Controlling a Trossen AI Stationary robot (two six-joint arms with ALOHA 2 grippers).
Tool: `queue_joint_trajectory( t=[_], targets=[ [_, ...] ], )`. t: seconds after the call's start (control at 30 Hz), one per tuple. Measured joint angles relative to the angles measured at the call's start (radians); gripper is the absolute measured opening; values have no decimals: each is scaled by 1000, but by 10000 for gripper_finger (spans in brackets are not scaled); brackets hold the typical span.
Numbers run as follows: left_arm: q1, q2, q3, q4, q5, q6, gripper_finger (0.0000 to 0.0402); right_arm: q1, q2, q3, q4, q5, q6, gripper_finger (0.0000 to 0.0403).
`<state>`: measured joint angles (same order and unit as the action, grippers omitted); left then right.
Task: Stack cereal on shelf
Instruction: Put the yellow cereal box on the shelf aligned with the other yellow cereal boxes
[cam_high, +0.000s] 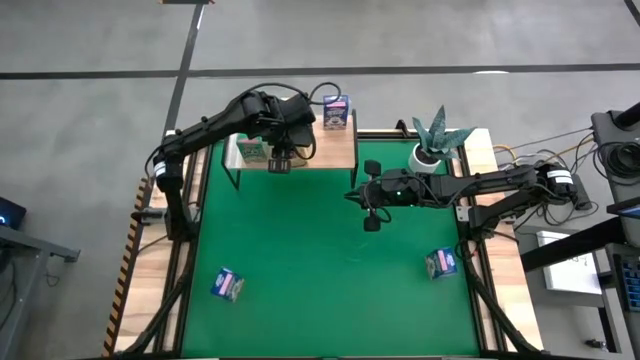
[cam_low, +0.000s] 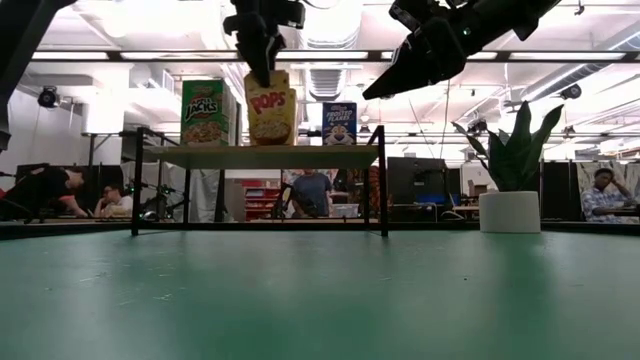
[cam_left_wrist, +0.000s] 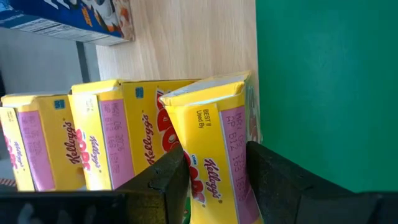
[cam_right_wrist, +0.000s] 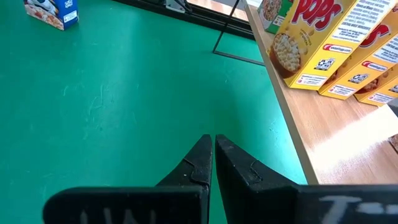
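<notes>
The shelf (cam_high: 330, 150) stands at the mat's far edge, a pale plank on black legs (cam_low: 260, 156). My left gripper (cam_left_wrist: 214, 162) hangs over its near edge, shut on a yellow cereal box (cam_low: 270, 115). Two more yellow boxes (cam_left_wrist: 74, 143) stand on their bases right beside it. A green box (cam_low: 205, 112) and a blue box (cam_low: 339, 123) also stand on the plank. Two blue boxes (cam_high: 228, 285) (cam_high: 441, 262) lie on the green mat. My right gripper (cam_high: 371, 222) hovers shut above the mat, right of the shelf's front (cam_right_wrist: 213, 140). My left gripper pinches the yellow box's top end (cam_left_wrist: 211, 124) between its two fingers (cam_left_wrist: 168, 177), one on each broad face. It comes from above, pointing down. The box leans out of line with its two neighbours, and its base is at the plank's near edge (cam_right_wrist: 298, 81).
A potted plant (cam_high: 435, 145) in a white pot stands at the mat's far right corner, beside the shelf. The middle of the green mat (cam_high: 320, 260) is bare. People and shelving show in the room behind the table (cam_low: 310, 190).
</notes>
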<state>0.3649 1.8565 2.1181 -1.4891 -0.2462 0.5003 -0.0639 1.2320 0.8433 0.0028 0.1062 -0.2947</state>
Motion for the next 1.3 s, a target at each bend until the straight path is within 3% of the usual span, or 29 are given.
queue_joint_trajectory(
  t=[0.4,0.87,1.3],
  targets=[
    [4,0,7,8,-9,15,142,0,0,0,0,0,0,9],
    [4,1,12,15,-9,11,208,0,0,0,-1,0,0,9],
    [-2,-1,88,6,-9,-8,213,0,0,0,-2,0,0,9]
  ],
)
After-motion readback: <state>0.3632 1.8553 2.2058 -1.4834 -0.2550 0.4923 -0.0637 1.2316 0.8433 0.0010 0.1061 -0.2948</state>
